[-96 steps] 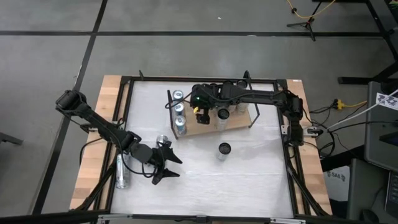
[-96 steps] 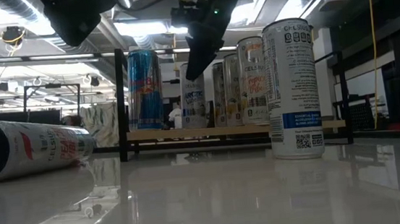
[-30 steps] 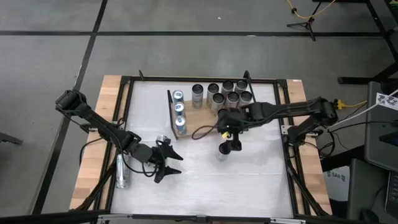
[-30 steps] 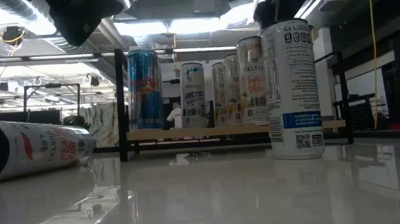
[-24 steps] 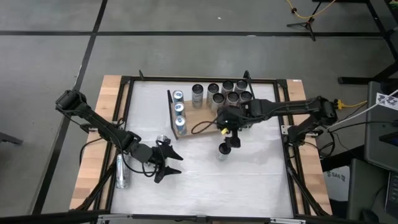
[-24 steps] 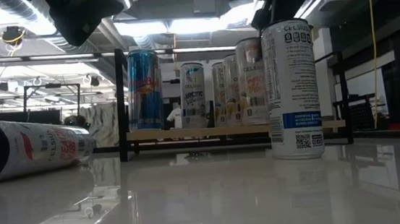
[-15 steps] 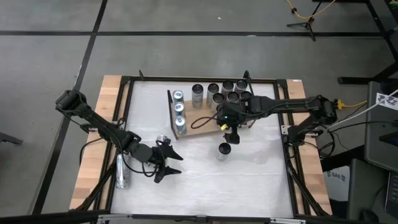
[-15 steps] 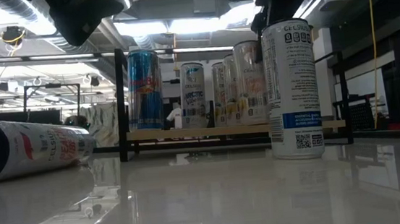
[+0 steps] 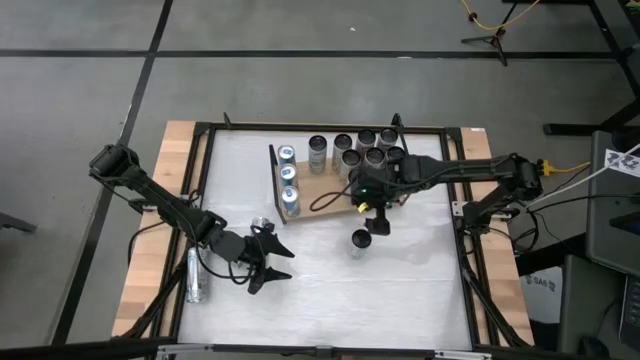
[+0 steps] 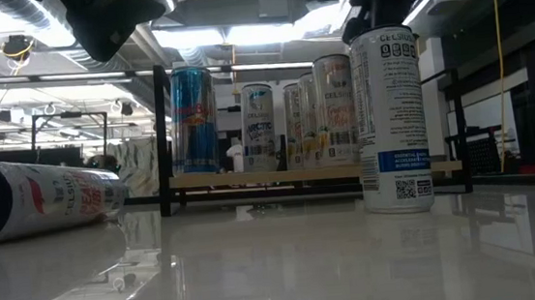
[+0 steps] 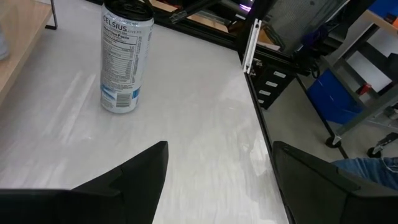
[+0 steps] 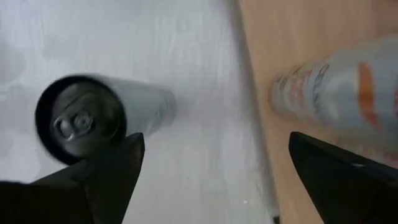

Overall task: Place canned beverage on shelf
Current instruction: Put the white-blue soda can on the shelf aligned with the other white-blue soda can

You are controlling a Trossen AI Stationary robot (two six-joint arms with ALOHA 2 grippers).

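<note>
A white Celsius can stands upright on its base on the white table, in front of the shelf; it also shows in the low view and the left wrist view. The shelf is a light-brown board with black wire ends and bears several upright cans. My right gripper is open and hovers above the table, just right of and beyond the can. In its wrist view the can's top lies beside one finger, not between the two. My left gripper is open and empty at the near left.
A can lies on its side on the white table just inside its left edge. Another can sits just beyond my left gripper. A lying can shows in the low view. Bare tabletop lies near and right of the standing can.
My right gripper, still open, has moved toward the near edge and right, from over the shelf's front edge to just beyond the standing can. The can and the shelf cans have kept their places.
</note>
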